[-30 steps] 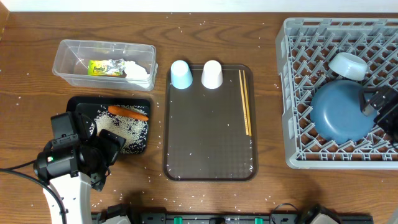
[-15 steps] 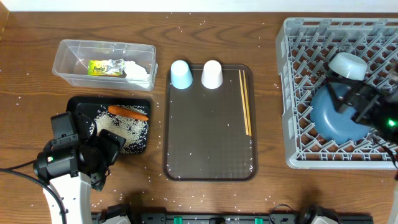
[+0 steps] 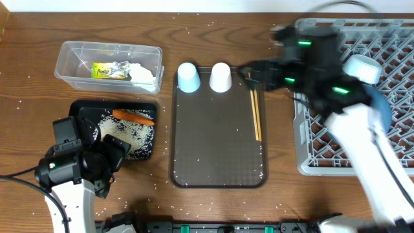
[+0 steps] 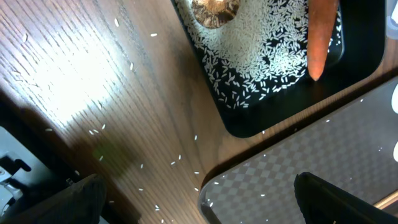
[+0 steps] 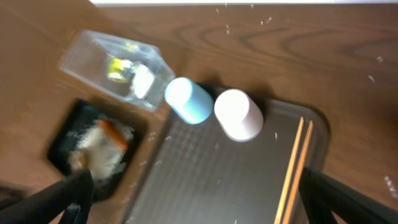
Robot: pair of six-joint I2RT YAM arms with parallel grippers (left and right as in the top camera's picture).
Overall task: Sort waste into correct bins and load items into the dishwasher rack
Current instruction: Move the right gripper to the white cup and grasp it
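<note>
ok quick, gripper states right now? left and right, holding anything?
left gripper: open, empty, hovering by the black tray.
right gripper: open, empty, above the brown serving tray near the chopsticks.

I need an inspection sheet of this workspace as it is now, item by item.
Surface: brown wooden table.
Job's things: carrot, rice, brown lump in black tray; wrapper, napkin in clear tub; light blue cup, whitish cup, chopsticks on brown tray; bowl, half-hidden plate in rack.
Clutter: loose white grains strewn on table.
Hands: left hand open beside black tray; right hand open over brown tray, blurred.
Cables: black cable beside left arm.
Surroundings: nothing seen.
</note>
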